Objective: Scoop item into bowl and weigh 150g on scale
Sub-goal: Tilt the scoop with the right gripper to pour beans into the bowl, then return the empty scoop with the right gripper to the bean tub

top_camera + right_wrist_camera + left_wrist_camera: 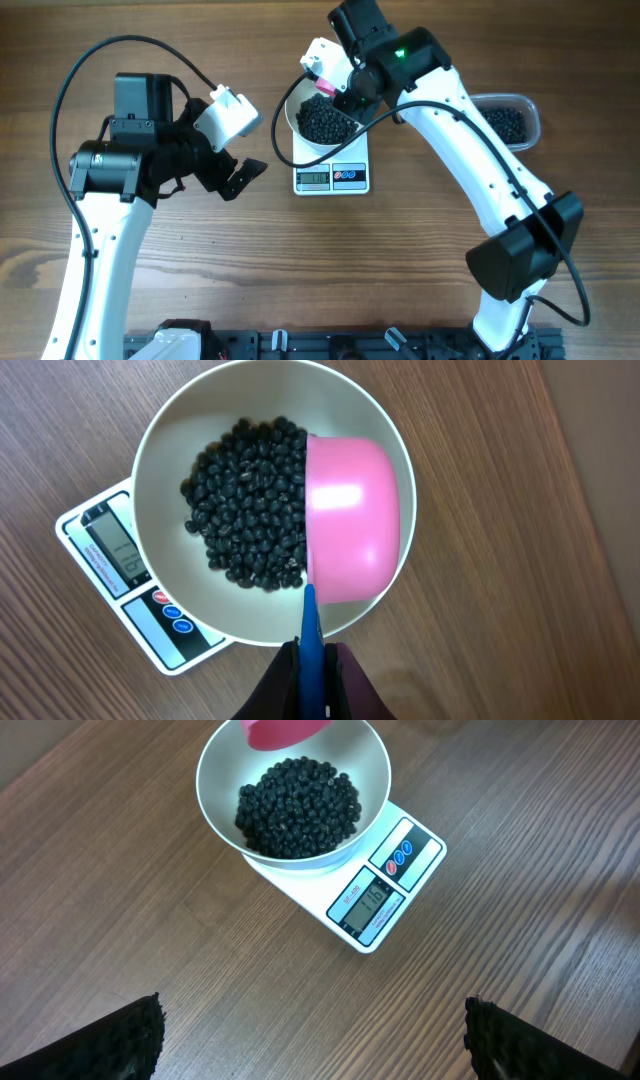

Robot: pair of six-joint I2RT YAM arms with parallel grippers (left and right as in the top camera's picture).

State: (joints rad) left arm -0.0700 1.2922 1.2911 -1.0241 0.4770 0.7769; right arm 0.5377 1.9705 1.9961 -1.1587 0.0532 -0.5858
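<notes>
Your round white bowl (160,460) sits on the small white rectangular digital scale (150,622) and holds a loose heap of tiny round black beans (245,500). A pink plastic scoop (350,520) hangs over the bowl's right side, its rounded back turned up. Your right gripper (312,680) is clenched on the scoop's blue handle (312,630). Your left gripper (312,1045) hovers near the scale with its jaws spread wide, grasping nothing. To the right, a clear rounded-rectangular plastic tub (532,112) holds more beans. Everything rests on a brown wood-grain table (300,270).
</notes>
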